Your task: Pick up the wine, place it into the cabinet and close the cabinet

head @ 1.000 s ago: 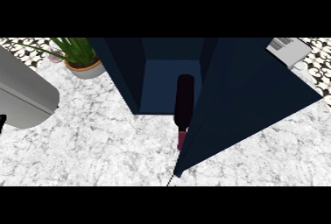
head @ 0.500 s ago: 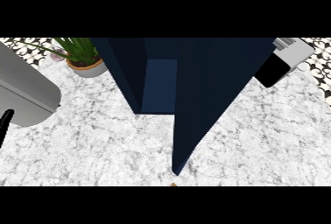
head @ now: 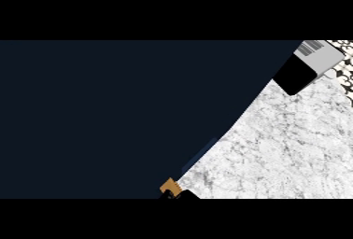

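Most of my view is a dark navy flat cabinet door (head: 124, 116), angled over the white marble counter (head: 276, 149) as if closing; how the black right hand (head: 172, 194) is set I cannot tell.

The dark navy cabinet door (head: 124, 116) reads as one flat, unlit mass across the left and middle, with only a thin, lighter blue strip along its lower edge. Beside it, the marble counter (head: 289, 149) is bright and evenly lit. The grey appliance (head: 321, 53) has a pale top and a black side.
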Tool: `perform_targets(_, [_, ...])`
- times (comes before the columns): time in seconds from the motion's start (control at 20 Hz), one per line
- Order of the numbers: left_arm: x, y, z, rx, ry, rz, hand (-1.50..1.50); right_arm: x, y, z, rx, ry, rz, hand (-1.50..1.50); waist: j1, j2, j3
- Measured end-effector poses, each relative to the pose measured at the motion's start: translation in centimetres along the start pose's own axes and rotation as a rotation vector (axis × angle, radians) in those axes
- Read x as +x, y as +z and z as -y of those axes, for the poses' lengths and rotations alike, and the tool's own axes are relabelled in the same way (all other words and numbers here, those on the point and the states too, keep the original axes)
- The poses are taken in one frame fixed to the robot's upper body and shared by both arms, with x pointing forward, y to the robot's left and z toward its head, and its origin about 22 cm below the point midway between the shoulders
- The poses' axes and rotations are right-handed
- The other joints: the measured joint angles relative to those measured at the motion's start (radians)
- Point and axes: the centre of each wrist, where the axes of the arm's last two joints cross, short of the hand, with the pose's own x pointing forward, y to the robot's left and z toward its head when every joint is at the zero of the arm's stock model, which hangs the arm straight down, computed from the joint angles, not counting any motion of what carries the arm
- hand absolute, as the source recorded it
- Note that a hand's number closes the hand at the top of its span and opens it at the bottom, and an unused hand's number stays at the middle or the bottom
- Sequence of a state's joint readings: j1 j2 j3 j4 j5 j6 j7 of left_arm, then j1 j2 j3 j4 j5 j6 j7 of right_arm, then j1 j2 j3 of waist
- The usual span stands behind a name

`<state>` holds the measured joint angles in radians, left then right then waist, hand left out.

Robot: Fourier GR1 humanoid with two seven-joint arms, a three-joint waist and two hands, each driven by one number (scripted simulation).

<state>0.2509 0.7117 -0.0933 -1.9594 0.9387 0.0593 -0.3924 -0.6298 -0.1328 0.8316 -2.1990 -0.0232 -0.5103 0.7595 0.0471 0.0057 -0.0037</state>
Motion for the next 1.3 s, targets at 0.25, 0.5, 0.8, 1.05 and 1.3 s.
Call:
perform_targets(0.25, [-0.1,-0.5,0.4,0.016,0.0,0.002,-1.5,1.4,-6.6,-0.2,-0.024,0.001,0.021,1.5,0.0,0.0,0.001])
perform_targets(0.5, [-0.6,-0.7,0.4,0.023,-0.004,0.008,-1.5,2.4,-12.2,0.3,-0.064,0.07,0.04,1.5,-0.007,0.0,0.002])
perform_targets(0.8, [-0.9,-0.5,0.4,0.043,-0.013,0.02,-1.5,1.6,-16.8,2.5,-0.136,0.172,0.048,1.5,-0.018,-0.002,0.002])
perform_targets(1.05, [-1.0,-0.4,-0.2,0.045,-0.014,0.025,-1.5,0.7,-19.2,5.4,-0.161,0.174,0.018,1.5,-0.024,-0.004,0.002])
perform_targets(1.3, [-0.6,-0.6,-0.3,0.034,-0.024,0.02,-1.5,-0.7,-20.2,7.0,-0.135,0.186,0.044,1.5,-0.018,-0.024,0.003])
